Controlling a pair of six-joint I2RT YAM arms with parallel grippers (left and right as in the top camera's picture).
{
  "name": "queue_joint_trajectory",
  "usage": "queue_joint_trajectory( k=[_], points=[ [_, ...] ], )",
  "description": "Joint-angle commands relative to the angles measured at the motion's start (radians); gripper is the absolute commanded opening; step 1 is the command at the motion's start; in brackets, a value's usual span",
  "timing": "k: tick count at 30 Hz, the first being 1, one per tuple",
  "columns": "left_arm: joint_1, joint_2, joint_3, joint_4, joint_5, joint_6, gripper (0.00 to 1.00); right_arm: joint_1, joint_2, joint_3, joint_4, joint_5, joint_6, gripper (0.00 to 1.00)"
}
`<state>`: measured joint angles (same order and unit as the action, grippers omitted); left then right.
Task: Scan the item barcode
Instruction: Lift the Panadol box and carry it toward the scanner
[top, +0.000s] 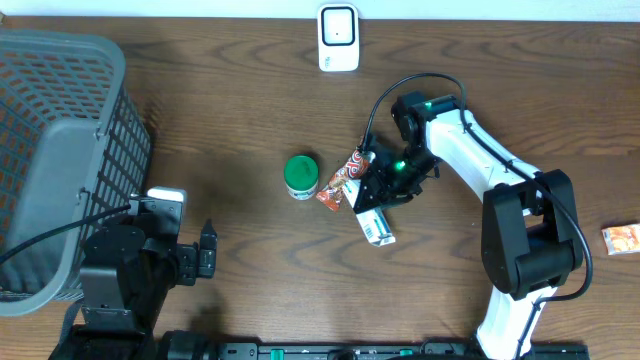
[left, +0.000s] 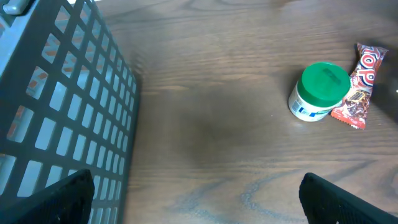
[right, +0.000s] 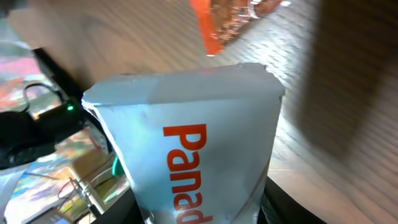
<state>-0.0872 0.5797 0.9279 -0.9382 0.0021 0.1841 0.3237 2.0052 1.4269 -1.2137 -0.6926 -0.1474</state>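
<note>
While clamped in right claw, carry white box toward scanner at rear middle. Leave wide-open left claw parked.

A basket is set at the left edge of the table, and the left hand is held just to its right, near the front edge. A scanner is placed at the middle of the rear edge. Near the table's middle a jar is stood, with a wrapped bar laid just beside it on the right. Right of the bar and a little nearer the front, a box is found between the fingers of the right hand, which is positioned over its rear end. A small packet is laid well apart at the right edge.
</note>
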Motion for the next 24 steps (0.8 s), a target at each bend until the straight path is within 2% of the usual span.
queue_joint_trajectory(
  k=[1,13,18,24],
  points=[
    [-0.003,-0.006,0.01,0.0,0.006,0.01,0.99,-0.004,0.008,0.019,-0.006,-0.072,-0.053,0.41],
    [-0.003,-0.006,0.01,0.0,0.006,0.01,0.99,-0.004,0.008,0.019,-0.006,-0.072,-0.071,0.4],
    [-0.003,-0.006,0.01,0.0,0.006,0.01,0.99,-0.004,0.008,0.026,0.062,-0.037,-0.032,0.39],
    [-0.003,-0.006,0.01,0.0,0.006,0.01,0.99,-0.004,0.008,0.203,0.065,0.113,0.074,0.39]
  ],
)
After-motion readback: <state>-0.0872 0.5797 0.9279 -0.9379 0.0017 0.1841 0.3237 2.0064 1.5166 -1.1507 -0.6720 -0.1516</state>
